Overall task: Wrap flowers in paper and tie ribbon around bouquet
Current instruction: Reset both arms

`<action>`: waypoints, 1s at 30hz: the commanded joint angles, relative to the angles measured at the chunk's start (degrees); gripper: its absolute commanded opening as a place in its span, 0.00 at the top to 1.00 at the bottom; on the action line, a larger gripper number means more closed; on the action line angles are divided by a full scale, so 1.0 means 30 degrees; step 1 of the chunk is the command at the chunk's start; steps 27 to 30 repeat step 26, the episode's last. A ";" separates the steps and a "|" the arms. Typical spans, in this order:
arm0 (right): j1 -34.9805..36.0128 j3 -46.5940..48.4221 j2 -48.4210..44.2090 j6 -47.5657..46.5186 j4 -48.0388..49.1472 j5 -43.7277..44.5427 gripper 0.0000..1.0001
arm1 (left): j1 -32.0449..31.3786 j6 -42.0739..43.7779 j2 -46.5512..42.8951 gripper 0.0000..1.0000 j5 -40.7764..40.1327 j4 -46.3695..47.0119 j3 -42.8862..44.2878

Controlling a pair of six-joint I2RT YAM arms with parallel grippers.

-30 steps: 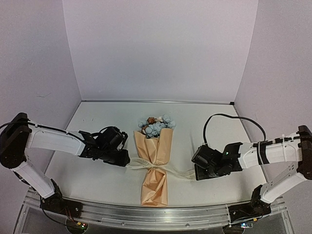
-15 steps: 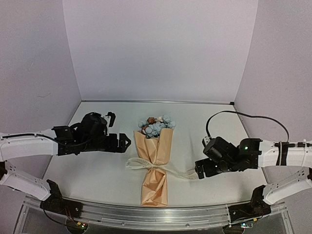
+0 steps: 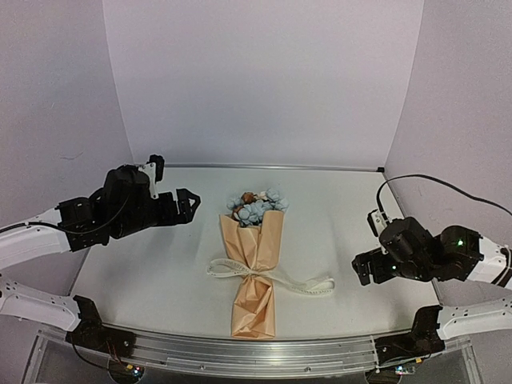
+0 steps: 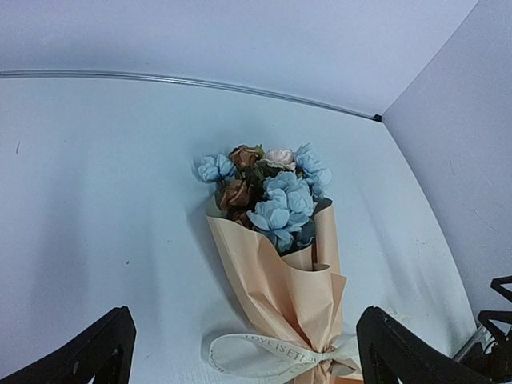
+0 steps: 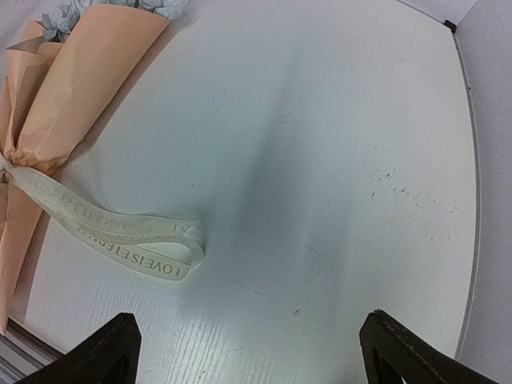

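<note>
- The left gripper hangs spread wide, holding nothing, near the left wall.
- The right gripper is also spread wide, by the table's right edge.
- The bouquet lies mid-table between the 2, bare tabletop on either side.
- The ribbon tied around it reads "LOVE IS ETER…".

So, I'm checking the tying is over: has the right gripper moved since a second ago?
Yes. The right gripper has pulled back to the right, away from the bouquet and off the ribbon tail, jaws open and empty.
</note>
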 commanded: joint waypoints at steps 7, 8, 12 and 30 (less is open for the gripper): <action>-0.0088 -0.0407 -0.0745 -0.0094 -0.1017 0.1225 0.02 | 0.0014 0.0197 0.0017 0.00 -0.1250 -0.0358 0.1179; -0.0090 -0.0389 -0.0708 -0.0072 -0.1014 0.1206 0.02 | 0.0013 0.0249 0.0017 0.00 -0.1227 -0.0340 0.1205; -0.0092 -0.0300 -0.0605 0.0012 -0.1030 0.1157 0.02 | 0.0015 0.0456 -0.0045 0.00 -0.1128 -0.0240 0.1271; -0.0102 -0.0470 -0.0705 0.0192 -0.1068 0.1245 0.02 | 0.0015 0.0547 -0.0305 0.00 -0.1198 -0.0201 0.1087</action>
